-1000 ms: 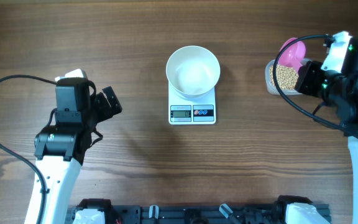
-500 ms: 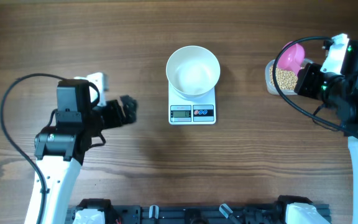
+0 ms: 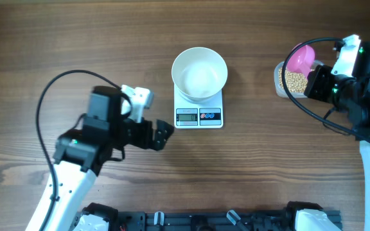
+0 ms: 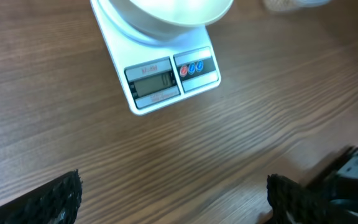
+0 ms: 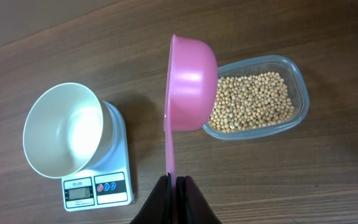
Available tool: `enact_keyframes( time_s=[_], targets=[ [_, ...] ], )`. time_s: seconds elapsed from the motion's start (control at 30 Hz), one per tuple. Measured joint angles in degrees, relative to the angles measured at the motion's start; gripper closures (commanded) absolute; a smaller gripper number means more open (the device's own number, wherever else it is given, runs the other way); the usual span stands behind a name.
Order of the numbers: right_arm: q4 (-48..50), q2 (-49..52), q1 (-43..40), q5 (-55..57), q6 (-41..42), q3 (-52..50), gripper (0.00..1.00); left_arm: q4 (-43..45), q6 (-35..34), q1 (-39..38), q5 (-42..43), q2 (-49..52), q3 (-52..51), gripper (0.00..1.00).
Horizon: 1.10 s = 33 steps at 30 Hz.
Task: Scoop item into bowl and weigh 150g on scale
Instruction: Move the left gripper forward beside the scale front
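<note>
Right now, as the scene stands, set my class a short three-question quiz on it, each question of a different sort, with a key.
1. True or false: the round white bowl on the flat white square scale holds beans.
2. Choose one: the right pincer is shut on A) the handle of the pink plastic scoop, B) the bowl's rim, C) nothing.
3. Fill in: the pale-tan beans lie in a clear plastic ___.

Key: 1 false; 2 A; 3 tub.
</note>
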Motion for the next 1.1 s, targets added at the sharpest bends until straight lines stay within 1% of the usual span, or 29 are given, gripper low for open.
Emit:
enact_keyframes(
  time_s=[0.2, 0.33, 0.47, 0.67, 0.83, 1.1],
  targets=[
    [-0.02, 0.00, 0.00, -0.02, 0.00, 0.00, 0.96, 3.80, -6.34, -8.31, -12.04, 0.00, 0.00, 0.00],
    [0.00, 0.00, 0.00, 0.00, -0.02, 0.00, 0.96, 6.67, -8.50, -10.60, -15.19, 0.39, 0.00, 0.00],
    [0.00, 0.00, 0.00, -0.02, -0.02, 0.00, 0.96, 7.37, -9.25, -10.82, -16.28, 2.25, 0.00, 0.00],
    [0.00, 0.00, 0.00, -0.02, -0.02, 0.00, 0.96, 7.78, -9.22, -11.28, -14.62, 5.99, 0.00, 0.00],
    [-0.02, 0.00, 0.00, -0.02, -0.02, 0.00, 0.96, 9.31, -8.90, -11.52, -12.61, 6.32, 0.00, 0.00],
    [0.00, 0.00, 0.00, 0.00, -0.02, 0.00, 0.96, 9.86, -6.86, -11.52, -11.65, 6.34, 0.00, 0.00]
  ],
)
